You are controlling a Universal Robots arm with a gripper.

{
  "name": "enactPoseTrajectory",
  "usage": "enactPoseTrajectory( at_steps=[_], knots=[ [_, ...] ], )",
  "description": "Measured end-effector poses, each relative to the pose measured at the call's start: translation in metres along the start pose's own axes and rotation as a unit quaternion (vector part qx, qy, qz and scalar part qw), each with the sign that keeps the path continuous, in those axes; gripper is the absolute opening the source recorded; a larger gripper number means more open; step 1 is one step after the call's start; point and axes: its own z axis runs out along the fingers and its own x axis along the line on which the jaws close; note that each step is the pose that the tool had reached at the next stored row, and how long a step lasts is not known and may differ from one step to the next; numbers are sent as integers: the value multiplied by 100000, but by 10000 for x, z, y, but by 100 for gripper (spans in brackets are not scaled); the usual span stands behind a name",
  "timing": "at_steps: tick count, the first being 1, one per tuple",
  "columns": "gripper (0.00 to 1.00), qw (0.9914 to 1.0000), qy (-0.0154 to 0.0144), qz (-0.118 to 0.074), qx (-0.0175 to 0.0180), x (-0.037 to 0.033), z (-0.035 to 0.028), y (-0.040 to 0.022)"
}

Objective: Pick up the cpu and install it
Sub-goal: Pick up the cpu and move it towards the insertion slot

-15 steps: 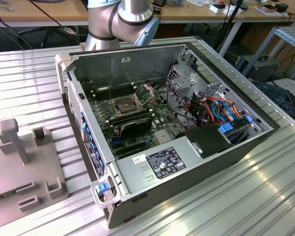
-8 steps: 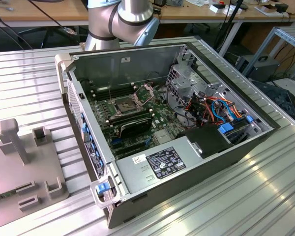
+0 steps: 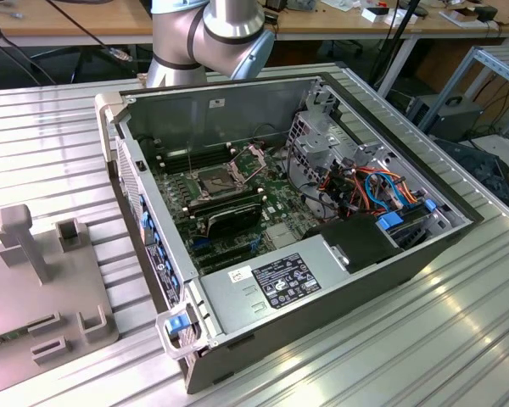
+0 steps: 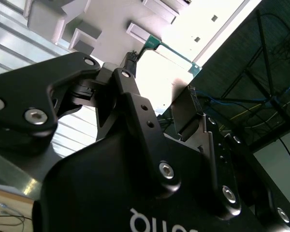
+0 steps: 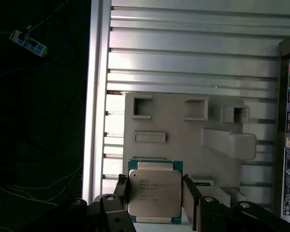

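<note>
The claw [image 5: 153,181] has its two fingers [image 5: 122,191] closed in on opposite edges of the cpu [image 5: 153,195]. The cpu sits flat between them, metal top up, over the near end of the grey tray [image 5: 183,145], and appears to be off the tray's surface, though the gap cannot be confirmed.

The cpu looks light, thin and stiff. Its smooth metal lid and narrow green board edges give little to hold, so it could slip or tilt. The side edges, where the fingers sit now, are the safest place to hold it. Its underside is likely delicate and should not be touched or scraped.

That underside faces away, and the claw's body cuts off the cpu's near edge. Shadow hides the contact at one finger. In the second wrist view, glare washes out the lid. In the exterior view, the socket [image 3: 212,181] lies open inside the computer case [image 3: 237,106], but its contacts are too small to make out.
</note>
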Motion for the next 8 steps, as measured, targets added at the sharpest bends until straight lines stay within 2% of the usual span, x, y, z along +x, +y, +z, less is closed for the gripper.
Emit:
enactPoseTrajectory(
  at_steps=[8],
  knots=[
    [54,100000,-4,-3,-2,-3,0,0]
  ],
)
